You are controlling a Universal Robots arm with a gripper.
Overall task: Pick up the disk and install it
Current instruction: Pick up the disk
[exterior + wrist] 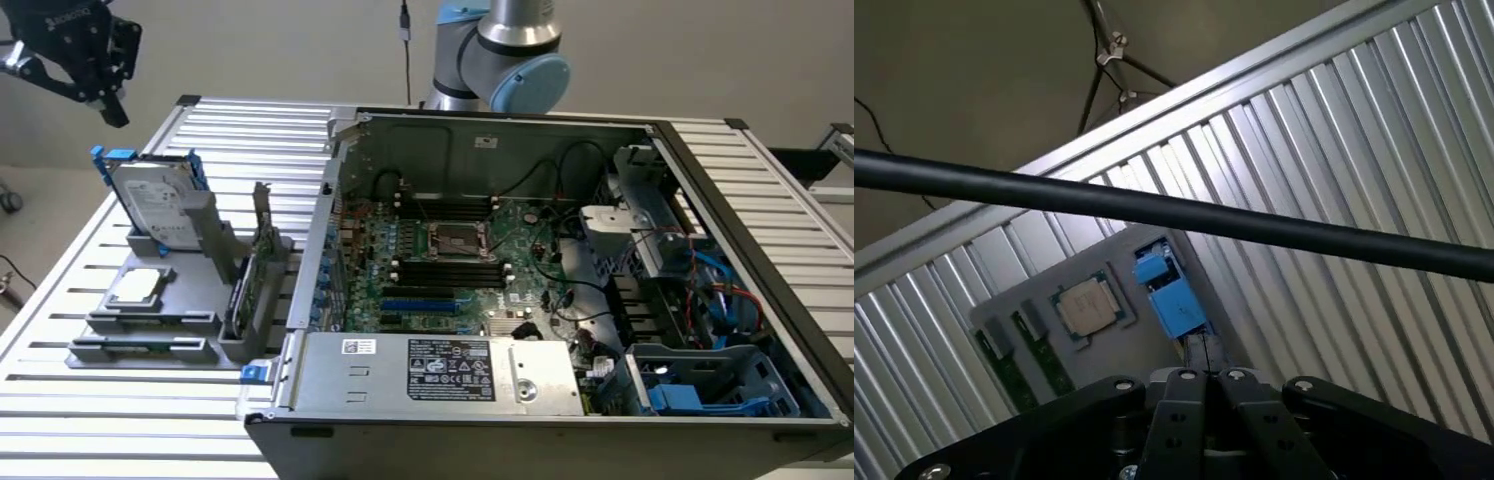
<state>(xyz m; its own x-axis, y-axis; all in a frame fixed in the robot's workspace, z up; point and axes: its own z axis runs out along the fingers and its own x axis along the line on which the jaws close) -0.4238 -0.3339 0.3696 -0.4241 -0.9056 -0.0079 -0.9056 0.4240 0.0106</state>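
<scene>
A: The flat silver-grey disk (150,200) looks like smooth metal. Its white label seems to be paper, and its blue rails are smooth plastic.
B: Yes. The ribbed silver table (120,420) is bare metal with a soft shine.
A: The grey moulded holder (187,322) seems matt plastic. The small square silver chip (136,287) is slightly glossy metal.
B: The grey power-supply box (340,385) is dull sheet metal.

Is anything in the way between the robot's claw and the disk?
Nothing visible. The shut gripper hangs in open air above the disk, which stands upright in its grey holder.
</scene>
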